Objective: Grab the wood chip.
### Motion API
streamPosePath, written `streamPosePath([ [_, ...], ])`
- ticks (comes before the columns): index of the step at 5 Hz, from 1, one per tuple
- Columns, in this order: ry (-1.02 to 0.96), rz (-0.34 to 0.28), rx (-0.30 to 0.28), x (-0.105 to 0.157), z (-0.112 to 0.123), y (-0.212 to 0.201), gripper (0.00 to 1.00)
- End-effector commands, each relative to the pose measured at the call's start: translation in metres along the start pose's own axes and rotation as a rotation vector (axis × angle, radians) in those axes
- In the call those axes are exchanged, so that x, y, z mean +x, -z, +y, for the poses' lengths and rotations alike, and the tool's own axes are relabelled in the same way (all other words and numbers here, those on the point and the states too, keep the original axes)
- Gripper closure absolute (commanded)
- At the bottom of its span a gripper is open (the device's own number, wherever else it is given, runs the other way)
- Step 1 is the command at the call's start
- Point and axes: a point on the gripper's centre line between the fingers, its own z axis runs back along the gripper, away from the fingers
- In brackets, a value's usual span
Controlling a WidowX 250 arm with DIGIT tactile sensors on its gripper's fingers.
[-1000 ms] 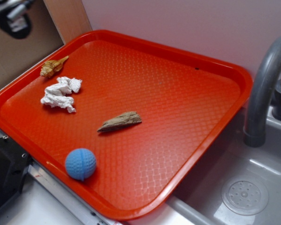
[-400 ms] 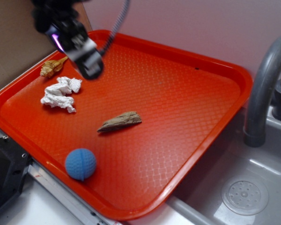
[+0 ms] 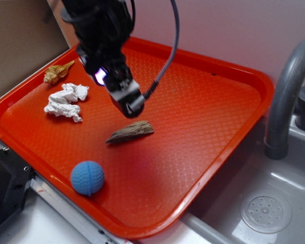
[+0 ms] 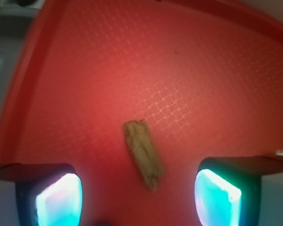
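Red tray (image 3: 213,117) fills the exterior view: one wood chip (image 3: 130,132) at its middle, below my gripper (image 3: 128,104), one ball (image 3: 87,177), one shell (image 3: 58,72), one paper wad (image 3: 65,101). Only my wrist view shows my gripper (image 4: 139,195) open, fingers (image 4: 59,197) apart, chip (image 4: 143,154) between.

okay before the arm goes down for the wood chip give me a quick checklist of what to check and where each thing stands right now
1. Jaws open: ok. The gripper shows both pads wide apart.
2. Wood chip between the pads: ok in the wrist view, lying roughly centred.
3. Chip free of neighbours: ok. The blue ball and crumpled paper lie apart from it.
4. Gripper down at the chip: not ok, it hangs above the tray.
5. Pads set across the chip's narrow width: ok, judging by the wrist view.
6. Height left to descend: cannot tell.
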Motion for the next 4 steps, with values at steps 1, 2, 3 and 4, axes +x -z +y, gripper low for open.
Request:
streamPosePath([
  [1,0.044,0.036,-0.001,0.001,0.008,0.041,0.00],
  [2,0.095,0.049,-0.036,-0.003,0.000,0.053,0.00],
  [3,0.114,0.086,-0.062,-0.006,0.001,0.068,0.00],
  [4,0.135,0.095,-0.047,-0.009,-0.001,0.074,0.00],
])
